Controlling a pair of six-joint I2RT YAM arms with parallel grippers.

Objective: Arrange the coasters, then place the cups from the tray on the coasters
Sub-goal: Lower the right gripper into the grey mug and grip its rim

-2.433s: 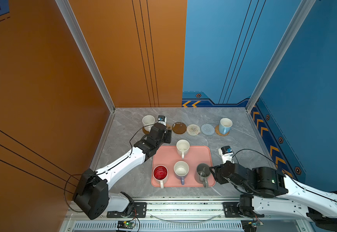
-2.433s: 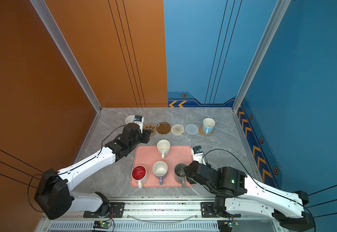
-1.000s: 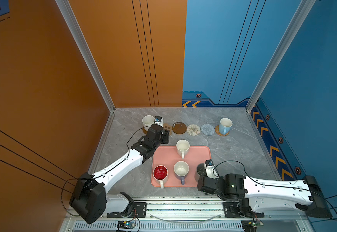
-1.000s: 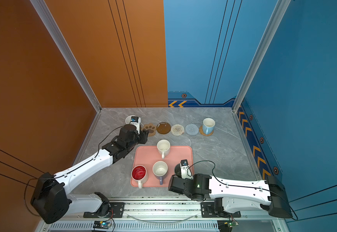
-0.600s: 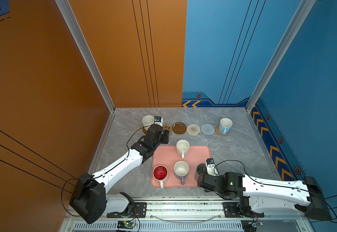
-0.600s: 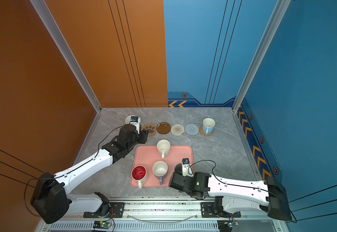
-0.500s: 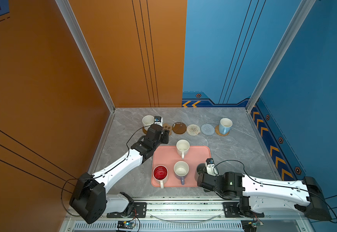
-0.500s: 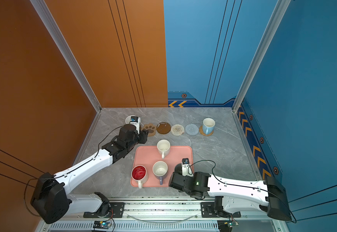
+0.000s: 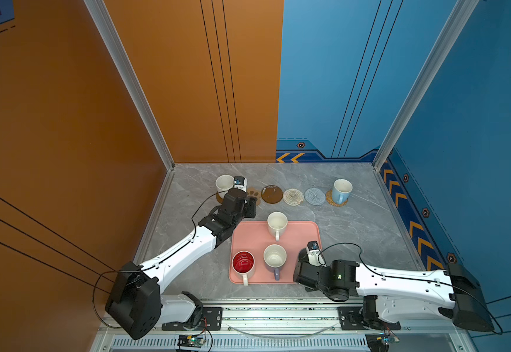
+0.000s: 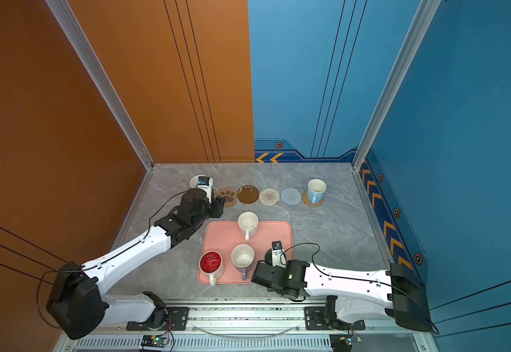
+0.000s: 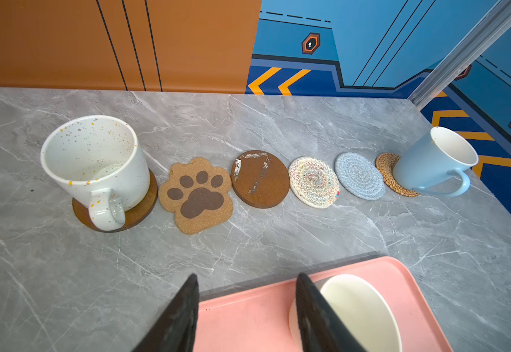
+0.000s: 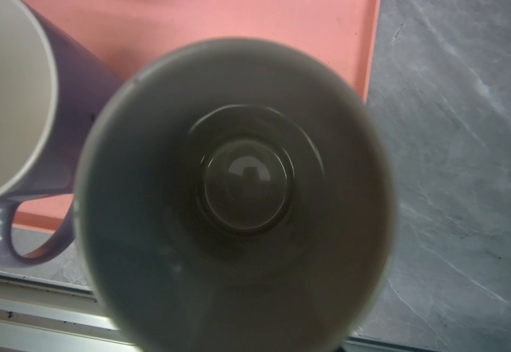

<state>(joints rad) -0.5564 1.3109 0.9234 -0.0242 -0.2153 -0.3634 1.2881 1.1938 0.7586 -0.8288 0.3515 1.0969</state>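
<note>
Six coasters lie in a row at the back. A speckled white mug (image 11: 95, 158) stands on the left brown disc (image 11: 144, 210). The paw coaster (image 9: 253, 193), brown disc (image 9: 271, 194), cream round (image 9: 293, 197) and blue-grey round (image 9: 314, 196) are bare. A light blue mug (image 9: 342, 190) sits on the rattan round (image 9: 335, 200). The pink tray (image 9: 304, 233) holds a white mug (image 9: 277, 224), a red-inside mug (image 9: 243, 263), a lavender mug (image 9: 274, 258) and a grey mug (image 12: 236, 189). My left gripper (image 11: 246, 307) hangs open and empty over the tray's far left edge. My right gripper (image 9: 299, 272) is at the grey mug, its jaws hidden.
The orange wall stands close on the left and the blue wall on the right. The metal rail (image 9: 278, 314) runs just past the table's front edge, right below my right arm. Bare grey table (image 9: 354, 231) lies right of the tray.
My right arm has dropped low along the front edge and brought its gripper in at the grey mug. My left gripper stayed nearly still.
</note>
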